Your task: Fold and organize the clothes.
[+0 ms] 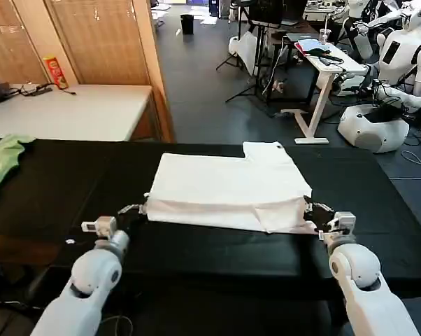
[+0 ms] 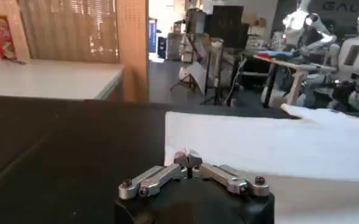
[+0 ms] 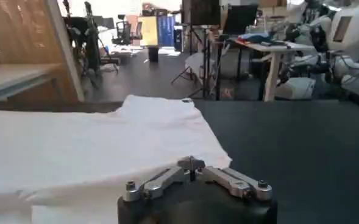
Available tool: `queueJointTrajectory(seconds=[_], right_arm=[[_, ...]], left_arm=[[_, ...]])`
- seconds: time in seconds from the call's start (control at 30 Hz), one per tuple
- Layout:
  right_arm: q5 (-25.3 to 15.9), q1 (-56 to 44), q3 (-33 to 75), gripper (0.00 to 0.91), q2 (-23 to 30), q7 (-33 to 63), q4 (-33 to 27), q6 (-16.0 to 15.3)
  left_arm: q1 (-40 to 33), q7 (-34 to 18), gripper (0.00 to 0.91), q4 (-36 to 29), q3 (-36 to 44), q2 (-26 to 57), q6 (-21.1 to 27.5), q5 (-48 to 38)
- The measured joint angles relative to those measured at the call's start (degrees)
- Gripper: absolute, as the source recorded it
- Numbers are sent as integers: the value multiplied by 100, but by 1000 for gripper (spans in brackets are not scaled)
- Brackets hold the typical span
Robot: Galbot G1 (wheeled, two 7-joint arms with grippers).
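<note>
Both claws pinch the near edge of the T-shirt, in the middle of a fold.

The white T-shirt lies on the black table. The left claw and right claw are closed on its near corners; next, I judge, both must lift evenly and carry the edge forward.

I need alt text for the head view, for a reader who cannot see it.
A white T-shirt, partly folded, lies on a black table. The left hand and the right hand are shut on its near corners. A green garment lies at the table's far left.
</note>
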Motion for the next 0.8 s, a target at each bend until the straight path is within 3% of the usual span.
queueJointTrajectory(seconds=[0.23, 0.43, 0.47, 0.5, 0.67, 0.77, 0.8], right_arm=[[10, -681, 381, 878, -116, -48, 694, -116], [-4, -1247, 625, 878, -60, -131, 829, -84], [-4, -1303, 643, 848, -46, -136, 832, -73], [-8, -1349, 658, 751, -35, -137, 832, -64], [-43, -1500, 647, 644, 49, -142, 820, -53], [-64, -1538, 638, 517, 86, -138, 786, -52], [-66, -1547, 635, 449, 98, -133, 772, -51]], left_arm=[[205, 41, 878, -161, -46, 92, 52, 0], [536, 199, 878, -403, -173, 120, 110, -162], [591, 221, 878, -408, -195, 119, 112, -175], [637, 236, 878, -408, -212, 116, 118, -193], [818, 320, 878, -390, -298, 113, 153, -283], [911, 339, 692, -404, -328, 114, 156, -284], [935, 341, 585, -408, -336, 114, 157, -283]])
